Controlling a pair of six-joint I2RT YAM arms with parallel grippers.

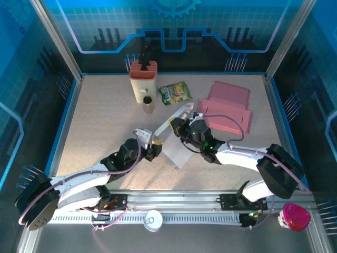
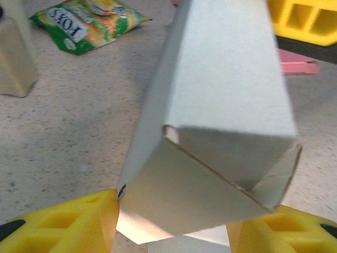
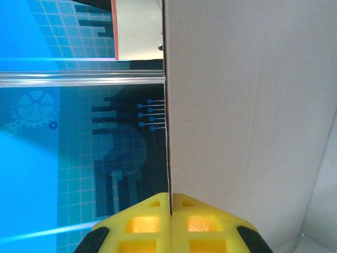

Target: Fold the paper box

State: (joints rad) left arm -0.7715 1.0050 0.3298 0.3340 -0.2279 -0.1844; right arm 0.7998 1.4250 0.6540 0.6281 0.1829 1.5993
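Note:
The white paper box (image 1: 176, 141) lies tilted in the middle of the table, partly folded into a long tube. In the left wrist view its near end (image 2: 210, 184) faces me with a flap folded across it. My left gripper (image 1: 154, 149) is open, and its yellow fingers (image 2: 68, 226) stand wide apart on either side of that end. The left one touches the box's lower corner. My right gripper (image 1: 177, 126) is about midway along the box's long side. Its yellow pads (image 3: 142, 224) are shut on the thin edge of a box panel (image 3: 247, 105).
A beige holder (image 1: 143, 79) and a small brown bottle (image 1: 148, 104) stand at the back. A green snack bag (image 1: 175, 93) lies beside them and pink trays (image 1: 226, 108) lie to the right. A pink object (image 1: 295, 216) sits off the table's near right corner.

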